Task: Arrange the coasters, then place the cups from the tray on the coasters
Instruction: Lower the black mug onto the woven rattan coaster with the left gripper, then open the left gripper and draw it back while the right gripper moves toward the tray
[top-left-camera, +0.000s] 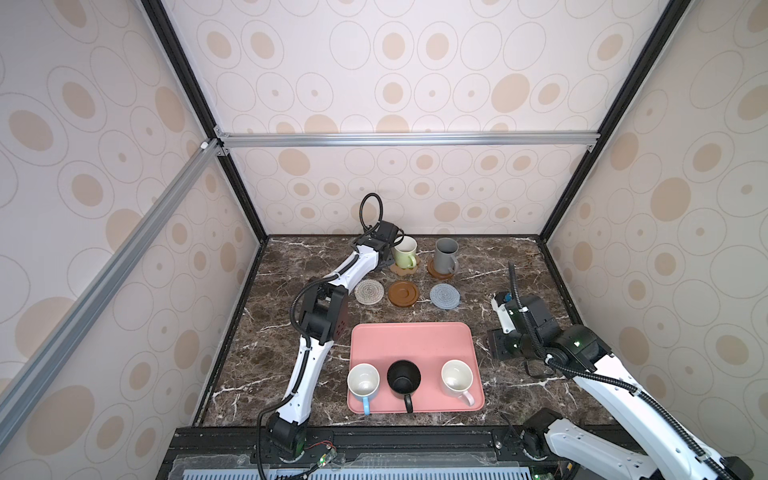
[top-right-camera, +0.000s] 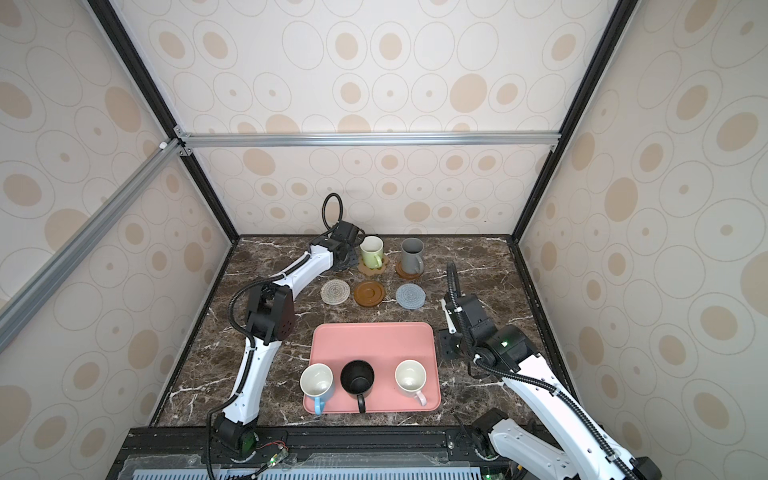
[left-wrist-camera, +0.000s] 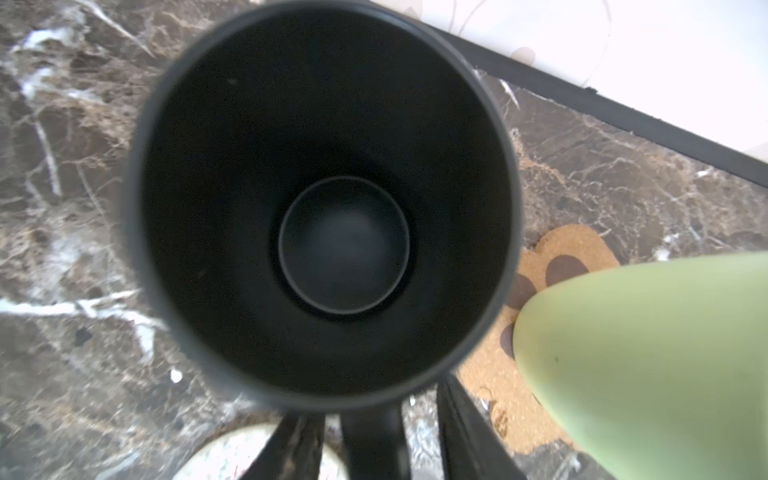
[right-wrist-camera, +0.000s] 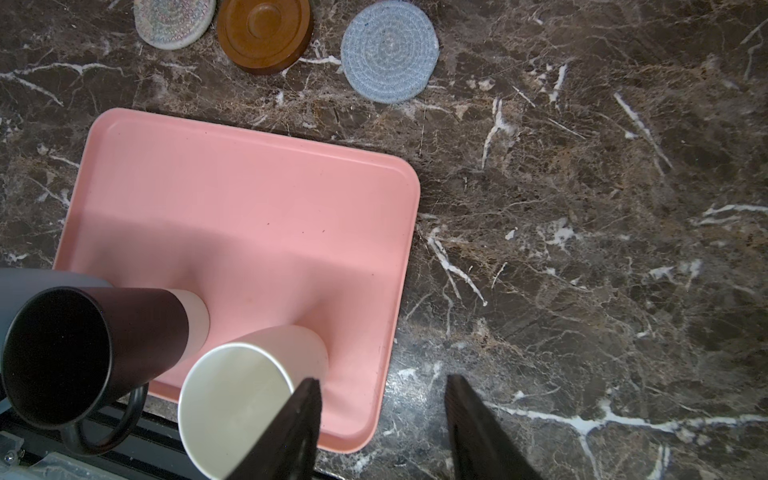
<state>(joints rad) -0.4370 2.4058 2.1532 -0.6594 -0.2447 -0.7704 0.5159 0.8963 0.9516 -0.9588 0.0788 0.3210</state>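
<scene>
1. Pink tray (top-left-camera: 411, 336) lies near the front of the marble table (top-left-camera: 249, 361), carrying three mugs: light blue mug (top-left-camera: 363, 382), black mug (top-left-camera: 403, 376), pink mug (top-left-camera: 457, 378).
2. Behind it lie three bare coasters: beige woven coaster (top-left-camera: 368, 291), brown wooden coaster (top-left-camera: 402, 294), grey-blue coaster (top-left-camera: 444, 296).
3. At the back, the green mug (top-left-camera: 405, 252) stands on the paw coaster (top-left-camera: 402, 271), and the grey mug (top-left-camera: 446, 253) on a wooden disc (top-left-camera: 440, 272).
4. Left gripper (left-wrist-camera: 376, 411) — jaws parted, straddling the second black mug's (left-wrist-camera: 324, 208) handle without touching it.
5. Right gripper (right-wrist-camera: 382, 415) — jaws parted and holding nothing, over marble beside the tray.
</scene>
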